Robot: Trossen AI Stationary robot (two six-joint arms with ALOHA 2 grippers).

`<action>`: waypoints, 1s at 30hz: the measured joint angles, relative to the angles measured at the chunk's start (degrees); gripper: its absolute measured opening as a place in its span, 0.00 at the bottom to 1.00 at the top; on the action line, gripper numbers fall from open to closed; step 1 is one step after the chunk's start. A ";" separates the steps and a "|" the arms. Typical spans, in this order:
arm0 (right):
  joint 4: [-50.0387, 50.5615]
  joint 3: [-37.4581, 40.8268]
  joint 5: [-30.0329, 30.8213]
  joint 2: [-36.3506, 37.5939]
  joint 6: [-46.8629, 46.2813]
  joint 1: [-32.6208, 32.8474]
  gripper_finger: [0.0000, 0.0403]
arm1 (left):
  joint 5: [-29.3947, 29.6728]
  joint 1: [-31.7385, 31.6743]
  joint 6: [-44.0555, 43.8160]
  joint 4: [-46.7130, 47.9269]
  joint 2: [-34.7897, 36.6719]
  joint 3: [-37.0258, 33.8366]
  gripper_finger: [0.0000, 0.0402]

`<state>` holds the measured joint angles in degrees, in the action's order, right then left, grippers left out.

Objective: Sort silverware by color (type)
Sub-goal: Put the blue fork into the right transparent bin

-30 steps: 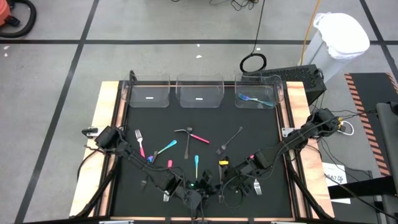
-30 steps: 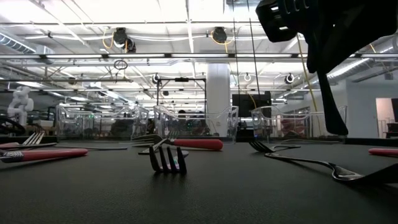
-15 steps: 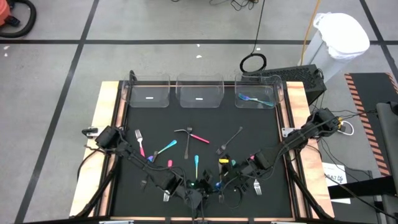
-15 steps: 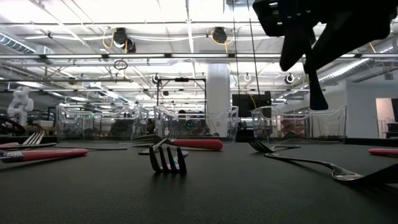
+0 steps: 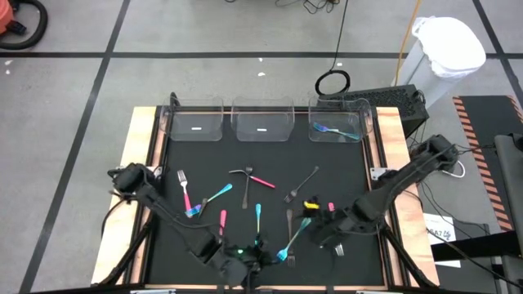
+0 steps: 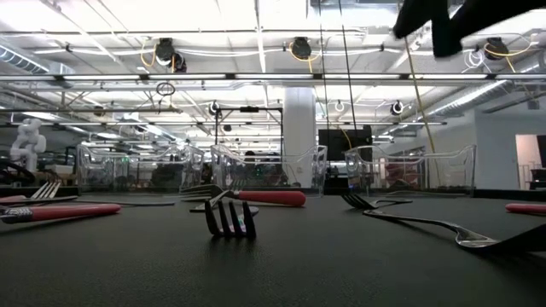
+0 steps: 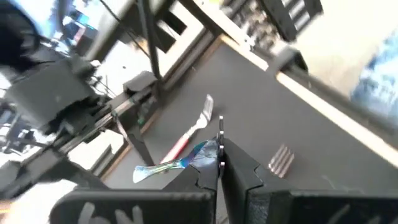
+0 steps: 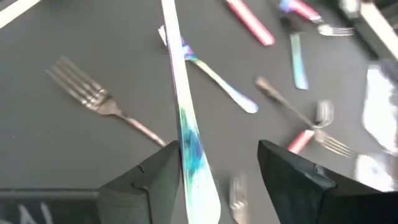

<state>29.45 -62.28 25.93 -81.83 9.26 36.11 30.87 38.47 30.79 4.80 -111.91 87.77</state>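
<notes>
Gripping a teal-handled piece (image 5: 292,238) over the bench's (image 5: 343,163) front edge, the left hand (image 7: 219,163) is pinching it with fingers closed, while the right hand (image 8: 217,152) is standing with fingers apart either side of the same handle, not clamping it. Most of the other silverware (image 5: 249,175) is lying scattered mid-bench.

The table (image 5: 176,184) was covered in a matt black, cloth-like mat, framed by pale bare wood. The three bins (image 5: 261,120) were clear, glossy plastic. The silverware (image 5: 249,176) looked like smooth metal: shiny silver heads on glossy pink handles, an iridescent teal sheen on others, and dull black pieces. The right gripper (image 8: 214,168) had matt black plastic fingers
</notes>
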 joint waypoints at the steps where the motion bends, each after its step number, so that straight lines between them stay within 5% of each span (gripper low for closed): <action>1: 1.41 0.00 1.58 1.05 -0.98 0.85 0.52 | 0.73 0.57 -0.13 -0.45 0.49 0.00 0.02; 8: 3.45 0.00 8.72 6.20 -4.68 6.25 0.51 | 7.39 4.58 2.59 -6.04 3.41 0.02 0.02; 22: -2.37 0.00 25.16 6.89 2.48 12.58 0.51 | 3.95 7.65 9.23 -18.95 4.47 0.02 0.01; 30: -13.88 0.00 26.78 6.89 10.34 16.73 0.50 | 3.06 7.98 12.00 -20.13 4.47 0.02 0.01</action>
<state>15.57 -62.28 52.71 -74.94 19.60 52.84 33.93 46.45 42.78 -15.33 -107.44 87.79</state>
